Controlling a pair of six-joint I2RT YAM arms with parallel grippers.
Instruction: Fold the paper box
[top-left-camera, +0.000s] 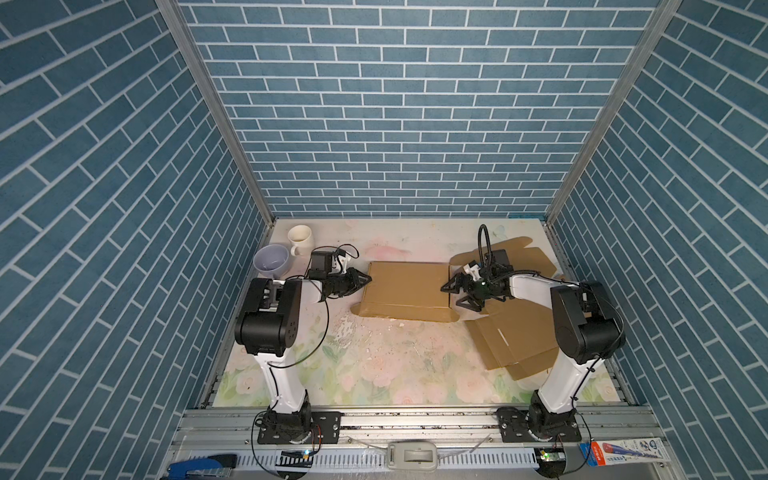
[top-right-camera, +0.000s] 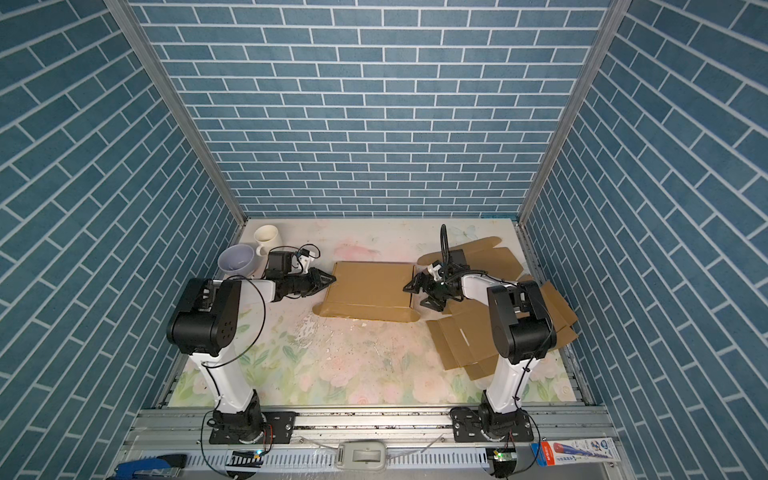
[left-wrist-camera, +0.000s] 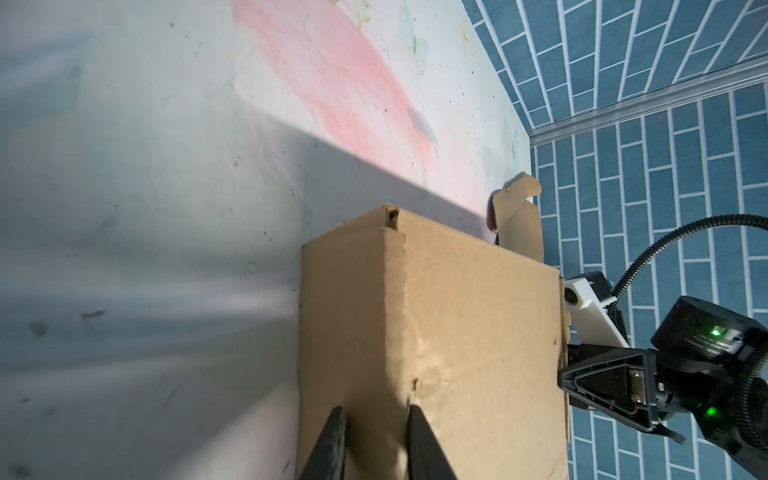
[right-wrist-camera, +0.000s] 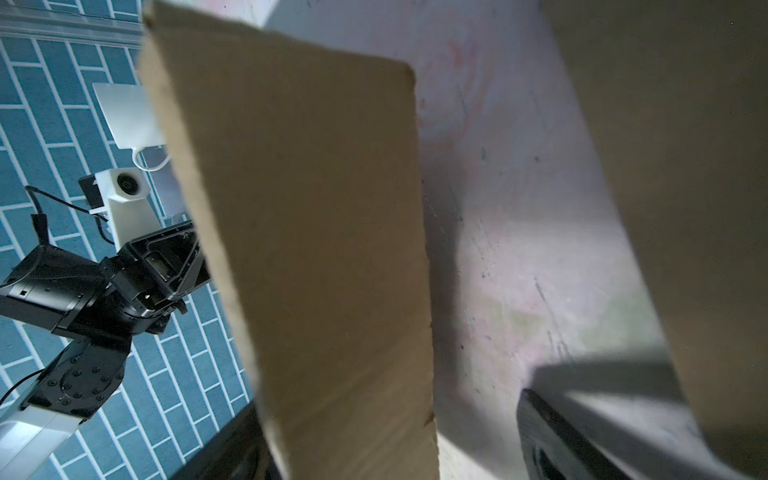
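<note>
The paper box (top-left-camera: 405, 291) (top-right-camera: 370, 291) is brown cardboard, folded into a low shape in the middle of the table. My left gripper (top-left-camera: 369, 277) (top-right-camera: 333, 277) is at its left end. In the left wrist view its fingers (left-wrist-camera: 417, 440) stand close together on either side of the box's (left-wrist-camera: 457, 332) folded corner edge, gripping it. My right gripper (top-left-camera: 451, 296) (top-right-camera: 413, 296) is at the box's right end with its jaws wide open. In the right wrist view a cardboard panel (right-wrist-camera: 311, 249) of the box stands between those jaws, touching neither.
Flat cardboard blanks (top-left-camera: 515, 336) lie under and beside the right arm, with another (top-left-camera: 528, 257) at the back right. A white mug (top-left-camera: 300, 239) and a pale bowl (top-left-camera: 271, 259) stand at the back left, behind the left gripper. Blue brick walls enclose the table.
</note>
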